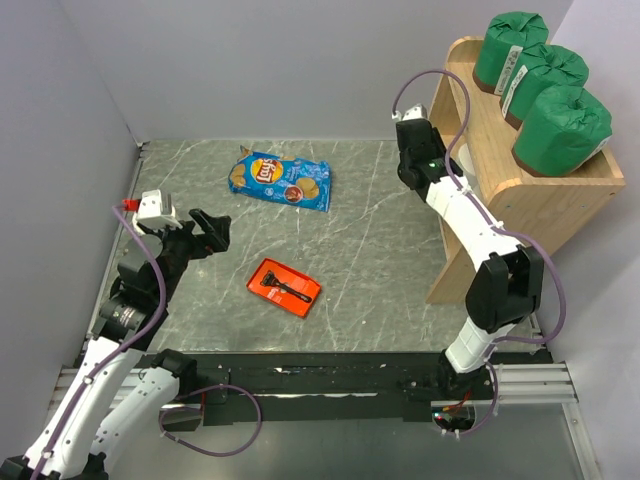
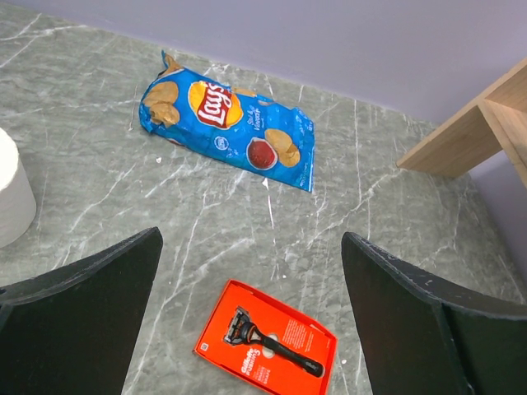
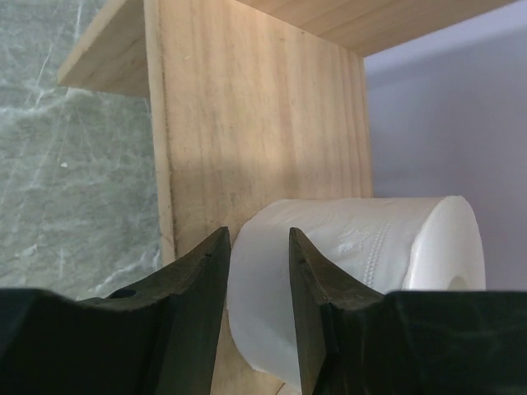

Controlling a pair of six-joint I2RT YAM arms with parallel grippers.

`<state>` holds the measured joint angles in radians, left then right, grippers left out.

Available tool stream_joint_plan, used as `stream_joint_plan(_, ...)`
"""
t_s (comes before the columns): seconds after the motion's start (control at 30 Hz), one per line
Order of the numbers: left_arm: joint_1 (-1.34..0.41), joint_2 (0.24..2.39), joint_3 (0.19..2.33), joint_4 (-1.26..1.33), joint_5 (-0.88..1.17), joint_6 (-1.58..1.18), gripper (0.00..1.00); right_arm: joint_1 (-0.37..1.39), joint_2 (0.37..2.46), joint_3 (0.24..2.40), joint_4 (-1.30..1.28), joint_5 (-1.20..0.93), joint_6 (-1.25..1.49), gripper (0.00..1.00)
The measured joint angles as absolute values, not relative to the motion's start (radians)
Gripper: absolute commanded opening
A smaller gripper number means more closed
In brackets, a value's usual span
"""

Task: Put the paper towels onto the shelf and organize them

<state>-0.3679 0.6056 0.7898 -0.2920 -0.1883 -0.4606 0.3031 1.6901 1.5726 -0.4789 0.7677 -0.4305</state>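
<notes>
One white roll [image 3: 362, 247] stands upright on the lower level of the shelf [image 3: 247, 123], close by the side panel, with its hollow core facing up. The right jaws stand just in front of it with only a narrow gap, and the near side of the roll shows through this gap. I cannot tell if they pinch the paper or only stand before it. Because the roll stands on its flat end, I judge that it can tip toward the open front if the jaws drag on the paper when they pull back, and it may then drop to the worktop [image 1: 380, 200]. The right wrist is outside the shelf, before its open front, but lifting too soon could still knock the top board and shake the green rolls [image 1: 545, 80], which stand upright in a row on the top level. A second white roll [image 2: 10, 193] stands on the worktop near the left jaws, which are wide apart and hold nothing. A careless approach could push it away. By count: three green rolls, two white rolls that I can see, one shelf, one chip bag [image 2: 226, 123], and one red tray [image 2: 268, 346] with a razor in it.
</notes>
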Motion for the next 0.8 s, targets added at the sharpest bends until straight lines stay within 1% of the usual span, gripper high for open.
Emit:
stream_joint_plan(0.13, -0.368, 0.612, 0.79, -0.292, -0.189, -0.461, 0.97, 0.3, 1.684, 1.569, -0.486, 0.759, -0.4, 0.42)
stream_joint_plan(0.23, -0.368, 0.613, 0.79, -0.292, -0.189, -0.46, 0.97, 0.3, 1.684, 1.569, -0.501, 0.73, -0.381, 0.44)
stream_joint_plan(0.4, -0.368, 0.62, 0.791, -0.294, -0.206, -0.466, 0.98, 0.316, 1.655, 1.562, -0.521, 0.626, -0.344, 0.53)
stream_joint_plan(0.43, -0.368, 0.629, 0.792, -0.298, -0.22, -0.473, 0.97, 0.326, 1.639, 1.561, -0.527, 0.604, -0.336, 0.57)
stream_joint_plan(0.5, -0.368, 0.665, 0.805, -0.319, -0.271, -0.495, 0.97, 0.352, 1.595, 1.555, -0.528, 0.568, -0.324, 0.61)
stream_joint_plan(0.6, -0.355, 0.752, 0.844, -0.363, -0.344, -0.534, 0.99, 0.416, 1.494, 1.537, -0.535, 0.508, -0.295, 0.76)
stream_joint_plan(0.63, -0.345, 0.784, 0.861, -0.382, -0.369, -0.547, 0.97, 0.448, 1.446, 1.52, -0.528, 0.488, -0.281, 0.85)
stream_joint_plan(0.7, -0.314, 0.852, 0.893, -0.421, -0.411, -0.583, 0.96, 0.513, 1.35, 1.473, -0.509, 0.458, -0.253, 0.93)
stream_joint_plan(0.73, -0.293, 0.879, 0.908, -0.443, -0.425, -0.599, 0.97, 0.55, 1.297, 1.436, -0.493, 0.442, -0.24, 0.99)
stream_joint_plan(0.8, -0.233, 0.919, 0.937, -0.488, -0.44, -0.634, 0.98, 0.609, 1.206, 1.365, -0.474, 0.406, -0.215, 1.0)
